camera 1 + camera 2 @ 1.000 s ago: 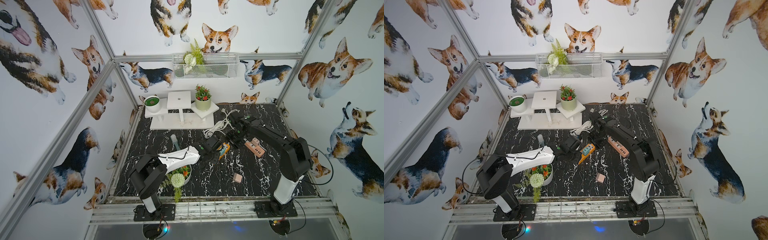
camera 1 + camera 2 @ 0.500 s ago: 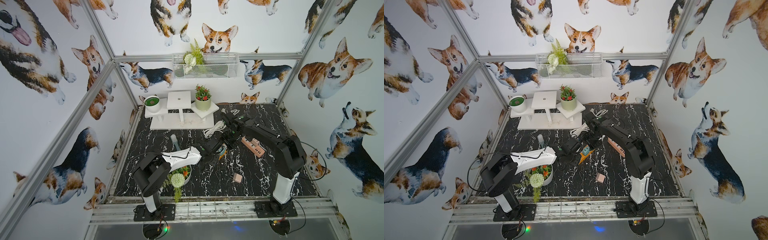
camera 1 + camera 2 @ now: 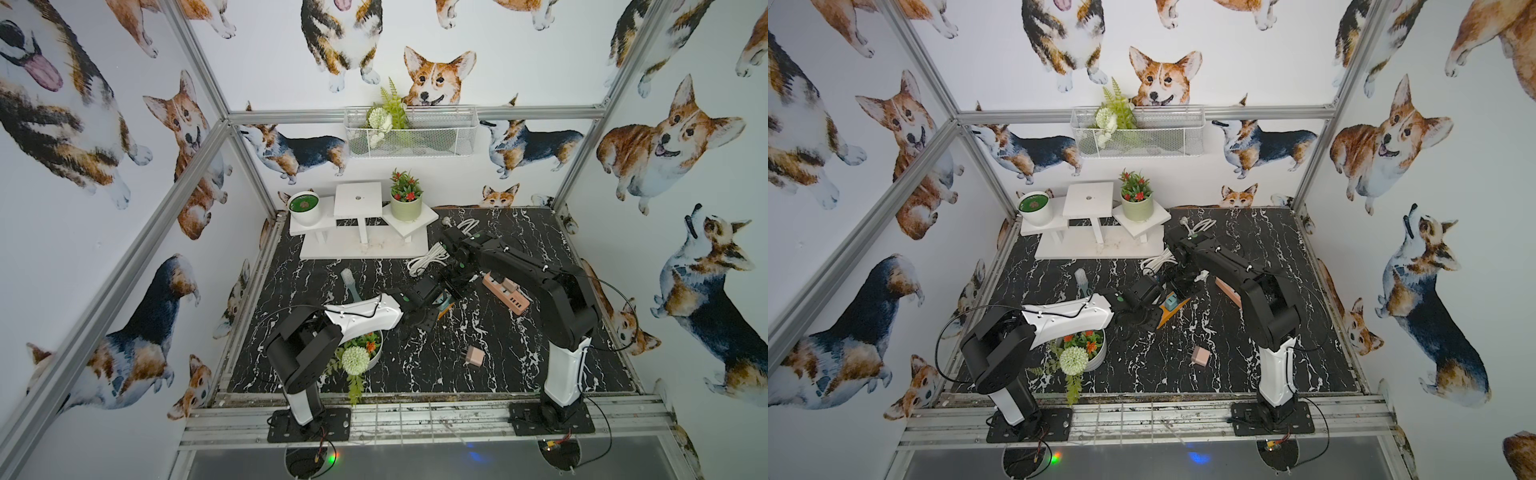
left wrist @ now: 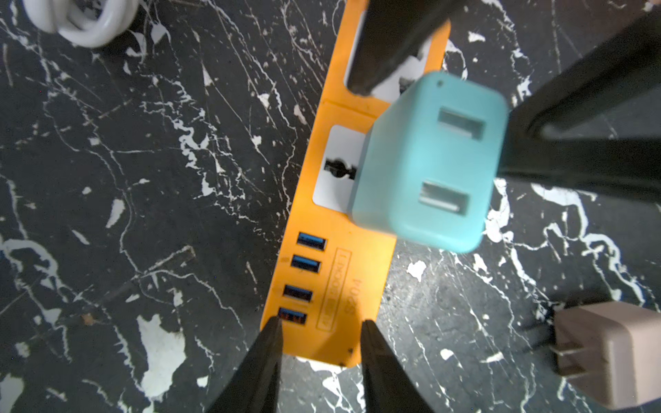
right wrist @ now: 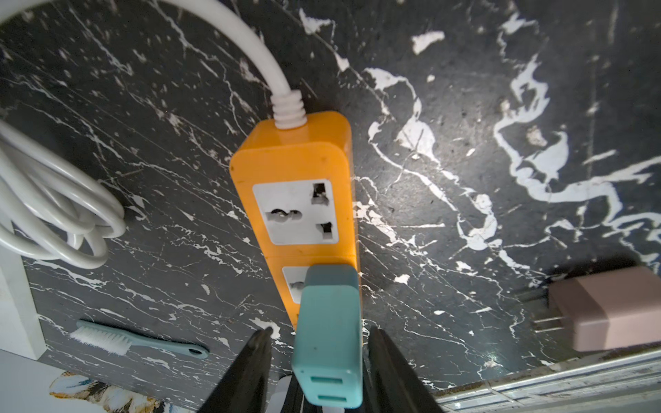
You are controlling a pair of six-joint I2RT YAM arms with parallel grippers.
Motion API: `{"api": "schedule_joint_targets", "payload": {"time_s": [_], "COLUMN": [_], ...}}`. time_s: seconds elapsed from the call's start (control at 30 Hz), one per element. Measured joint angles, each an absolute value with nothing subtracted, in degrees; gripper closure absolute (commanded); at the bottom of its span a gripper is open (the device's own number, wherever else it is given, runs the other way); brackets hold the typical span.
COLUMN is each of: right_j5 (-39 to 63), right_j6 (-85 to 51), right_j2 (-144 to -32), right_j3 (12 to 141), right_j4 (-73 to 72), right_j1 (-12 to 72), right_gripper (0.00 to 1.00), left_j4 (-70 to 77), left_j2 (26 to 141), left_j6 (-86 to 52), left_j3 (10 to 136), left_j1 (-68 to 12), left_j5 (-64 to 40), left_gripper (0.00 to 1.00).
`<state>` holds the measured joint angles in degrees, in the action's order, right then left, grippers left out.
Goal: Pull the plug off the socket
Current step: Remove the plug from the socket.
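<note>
Black marbled tabletop (image 3: 457, 374) carries an orange plastic power strip (image 4: 343, 286) mid-scene with the teal boxy plug (image 4: 425, 161) seated in it, the left gripper (image 4: 318, 329) narrowly bracketing its near end, grip unclear, and the right gripper (image 5: 318, 336) spread around the plug: next it should pinch, then pull straight out

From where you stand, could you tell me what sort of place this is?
Probably a robot test booth rather than a home: two arms bolted to a metal rail, aluminium frame bars, and corgi-print walls around a marble-look table.

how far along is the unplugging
Done: the approach only. In hand: left gripper brackets the orange power strip's USB end; right gripper flanks the teal plug, gaps either side. To do: clamp and pull; the plug sits in its socket.
</note>
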<state>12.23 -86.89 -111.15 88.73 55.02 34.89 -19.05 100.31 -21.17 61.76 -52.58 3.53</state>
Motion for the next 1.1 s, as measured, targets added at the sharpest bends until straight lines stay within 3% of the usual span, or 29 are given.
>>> {"api": "schedule_joint_targets", "payload": {"time_s": [0.27, 0.43, 0.77, 0.93, 1.1], "right_j5": [11.77, 11.57, 10.81, 10.55, 10.57], "right_j6": [-87.79, -88.71, -88.92, -89.08, -89.91], "right_j2": [-112.31, -113.21, -112.68, -112.46, -112.38], "right_j3": [88.18, 88.18, 87.13, 86.98, 87.09], "right_j4": [53.74, 53.15, 53.23, 53.04, 53.12], "right_j1": [35.59, 36.16, 36.69, 36.80, 36.82], "right_gripper": [0.52, 0.59, 0.92, 1.00, 1.00], "left_j4": [-20.32, -21.15, -21.28, -21.15, -20.91], "left_j2": [100.36, 100.44, 100.42, 100.47, 100.47], "left_j6": [-21.23, -21.85, -23.05, -23.09, -23.11], "left_j3": [62.04, 62.06, 61.93, 61.89, 61.78], "left_j1": [-52.56, -52.51, -52.47, -52.47, -52.47], "left_j5": [4.38, 4.38, 4.40, 4.40, 4.45], "left_gripper": [0.62, 0.62, 0.62, 0.62, 0.63]}}
